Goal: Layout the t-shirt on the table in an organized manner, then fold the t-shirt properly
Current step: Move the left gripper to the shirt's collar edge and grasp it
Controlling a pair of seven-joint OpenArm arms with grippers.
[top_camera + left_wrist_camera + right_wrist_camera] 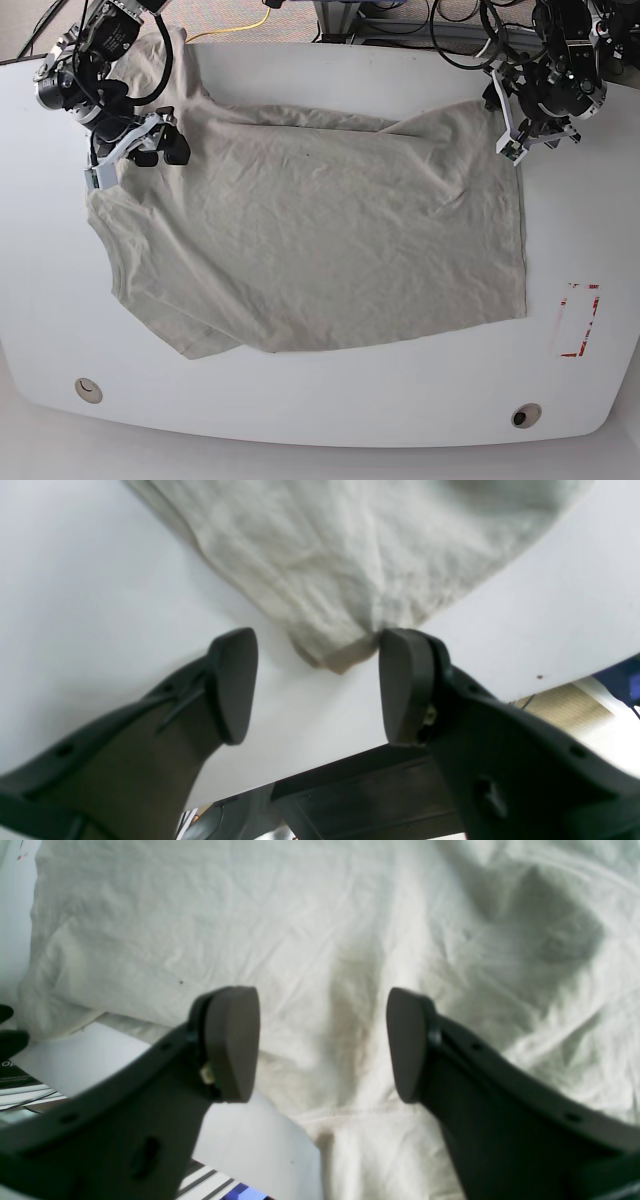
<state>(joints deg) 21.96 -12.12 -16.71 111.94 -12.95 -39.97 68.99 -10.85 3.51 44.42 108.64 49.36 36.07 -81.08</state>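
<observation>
Both claws hang spread and empty over the shirt (310,240) on the table (300,420): left gripper (320,685) beside a far-right corner, right gripper (322,1040) over far-left cloth. Each should pinch only an edge, then draw outward evenly to flatten wrinkles.

Left pincer (318,685) and right pincer (322,1044) both agape, empty.

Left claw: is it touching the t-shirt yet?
Cannot tell. In the left wrist view the left claw is open with the t-shirt corner showing between its fingertips; one pad seems right at the cloth edge, but neither contact nor gap shows plainly.
</observation>
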